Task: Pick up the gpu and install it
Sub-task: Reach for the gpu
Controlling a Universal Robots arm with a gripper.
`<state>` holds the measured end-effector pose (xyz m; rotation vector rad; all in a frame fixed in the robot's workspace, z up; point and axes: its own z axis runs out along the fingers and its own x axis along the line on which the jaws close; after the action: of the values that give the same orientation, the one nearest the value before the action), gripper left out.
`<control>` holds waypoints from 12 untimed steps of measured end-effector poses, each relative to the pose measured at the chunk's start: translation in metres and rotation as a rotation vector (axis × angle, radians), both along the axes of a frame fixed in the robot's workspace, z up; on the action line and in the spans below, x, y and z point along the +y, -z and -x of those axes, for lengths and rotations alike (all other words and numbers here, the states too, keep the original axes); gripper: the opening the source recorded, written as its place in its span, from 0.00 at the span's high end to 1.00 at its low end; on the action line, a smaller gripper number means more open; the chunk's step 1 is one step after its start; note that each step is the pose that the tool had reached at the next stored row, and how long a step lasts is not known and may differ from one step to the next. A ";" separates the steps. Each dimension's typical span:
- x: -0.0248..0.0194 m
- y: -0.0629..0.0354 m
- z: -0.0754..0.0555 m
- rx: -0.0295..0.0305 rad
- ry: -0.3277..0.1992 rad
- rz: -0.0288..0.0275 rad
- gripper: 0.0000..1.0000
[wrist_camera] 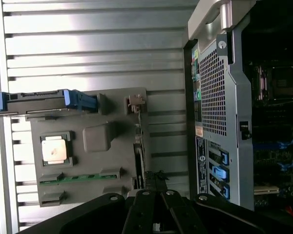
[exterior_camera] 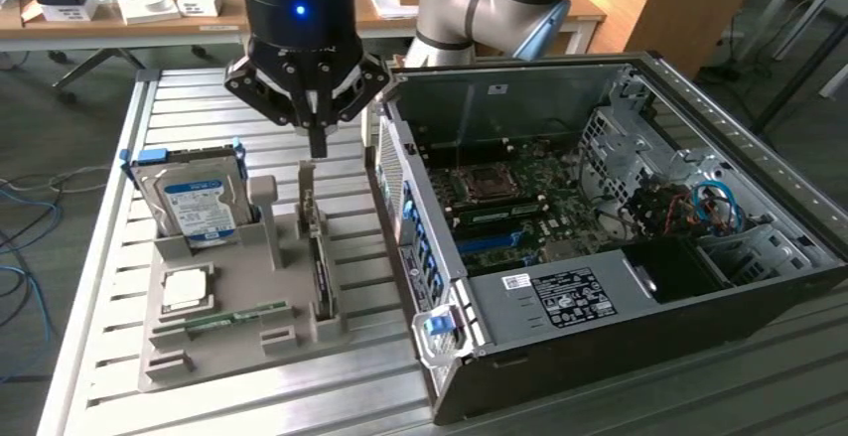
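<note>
Your gripper [exterior_camera: 318, 150] hangs with jaws pressed together just above the gpu [exterior_camera: 322, 267], which stands edge-on in the grey holder [exterior_camera: 225, 342] on the bench [exterior_camera: 186, 108]. Centre over its thin edge, grip squarely, and pull straight up.

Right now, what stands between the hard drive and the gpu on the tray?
A grey upright post stands between the hard drive and the gpu, seen in the exterior view.

Bright glare; deep shadows

Slatted table [exterior_camera: 179, 113], grey tray [exterior_camera: 218, 349], computer case [exterior_camera: 597, 366]
</note>
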<state>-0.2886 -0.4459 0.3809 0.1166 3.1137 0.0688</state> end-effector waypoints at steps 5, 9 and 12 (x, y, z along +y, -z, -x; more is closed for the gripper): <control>-0.0068 0.0001 0.000 -0.0001 0.000 0.0000 0.89; -0.0077 0.0000 0.000 0.0000 0.000 0.0000 0.89; -0.0078 0.0000 0.001 0.0000 0.000 0.0001 0.89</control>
<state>-0.2898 -0.4538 0.3809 0.1166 3.1137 0.0687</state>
